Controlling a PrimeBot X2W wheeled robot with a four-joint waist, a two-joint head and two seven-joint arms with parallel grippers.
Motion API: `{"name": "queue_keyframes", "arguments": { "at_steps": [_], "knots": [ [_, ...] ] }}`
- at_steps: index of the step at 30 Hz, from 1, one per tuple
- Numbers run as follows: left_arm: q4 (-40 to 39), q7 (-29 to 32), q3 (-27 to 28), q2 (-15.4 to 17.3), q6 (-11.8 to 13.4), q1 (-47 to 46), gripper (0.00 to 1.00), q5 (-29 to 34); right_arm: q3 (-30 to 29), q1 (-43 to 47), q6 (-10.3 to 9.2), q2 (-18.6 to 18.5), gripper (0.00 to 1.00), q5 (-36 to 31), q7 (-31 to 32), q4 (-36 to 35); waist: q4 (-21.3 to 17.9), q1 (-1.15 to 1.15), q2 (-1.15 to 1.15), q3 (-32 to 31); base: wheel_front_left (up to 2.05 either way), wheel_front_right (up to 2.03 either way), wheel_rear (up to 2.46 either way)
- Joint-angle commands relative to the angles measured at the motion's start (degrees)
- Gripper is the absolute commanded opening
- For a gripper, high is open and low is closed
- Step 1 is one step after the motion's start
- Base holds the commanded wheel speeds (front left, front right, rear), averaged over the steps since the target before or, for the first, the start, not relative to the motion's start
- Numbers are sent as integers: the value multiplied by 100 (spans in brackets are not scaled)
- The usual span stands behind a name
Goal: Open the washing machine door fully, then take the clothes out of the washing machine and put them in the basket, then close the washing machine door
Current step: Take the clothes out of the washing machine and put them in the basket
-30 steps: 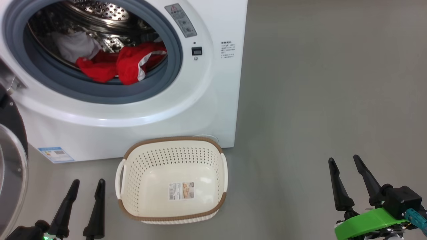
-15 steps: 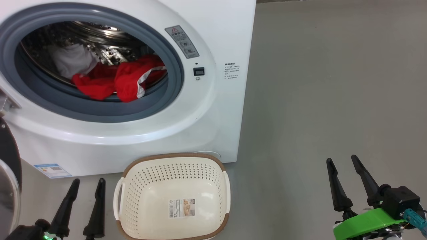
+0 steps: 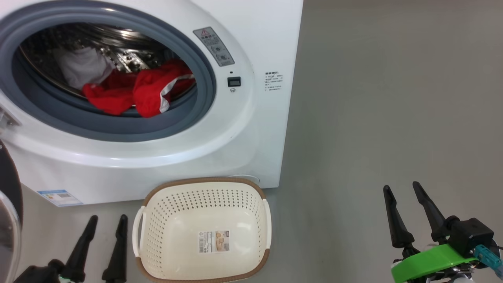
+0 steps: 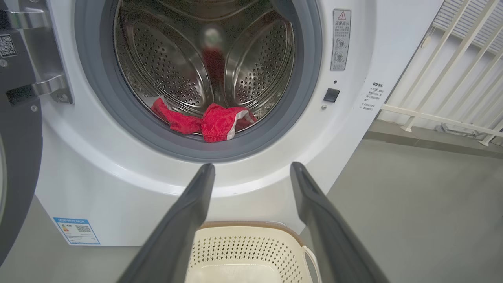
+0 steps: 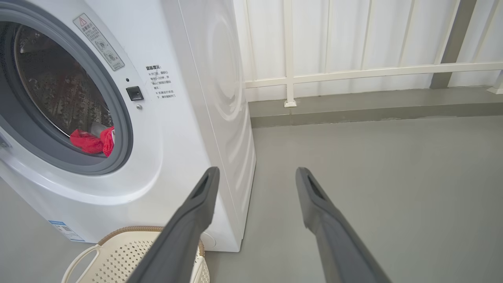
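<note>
At the gasket (image 3: 118,131), clothes (image 3: 147,92) lie bunched: judged soft, light, limp; pinch the nearest red fold. Left fingers (image 3: 83,243), right fingers (image 3: 395,218) wide, empty.

red clothes (image 3: 133,92) in drum; basket (image 3: 202,232) empty

Lighting here is bright and flat, really soft and diffuse, no hard shadows anywhere. The floor (image 3: 373,118) is an even grey, with just a faint shadow hugging the basket (image 3: 204,200). The glossy machine (image 3: 251,129) front picks up a pale sheen along its lower curve. The steel drum (image 4: 173,59) throws small glints plus a smeary reflection in the middle. The red of the clothes (image 3: 149,90) comes out punchy. Head view is sharp. Both wrist views are wide-angle: the railing (image 4: 432,118) leans over near the edge, and the fingers (image 4: 188,220) up close look soft.
</note>
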Motion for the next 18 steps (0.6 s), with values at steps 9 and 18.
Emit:
{"name": "queue_keyframes", "arguments": {
  "at_steps": [9, 18],
  "knots": [
    [898, -46, 60, 218, 10, -1220, 100, 185, 113, -444, 42, 10, 100, -86, -52, -218, -86, 0, 0, 621, 0, 0, 0],
    [2067, -46, -377, 518, 10, -3191, 100, 175, 150, -880, 42, 35, 100, -18, -52, -377, -305, 0, 0, 1672, 0, 0, 0]
  ]
}}
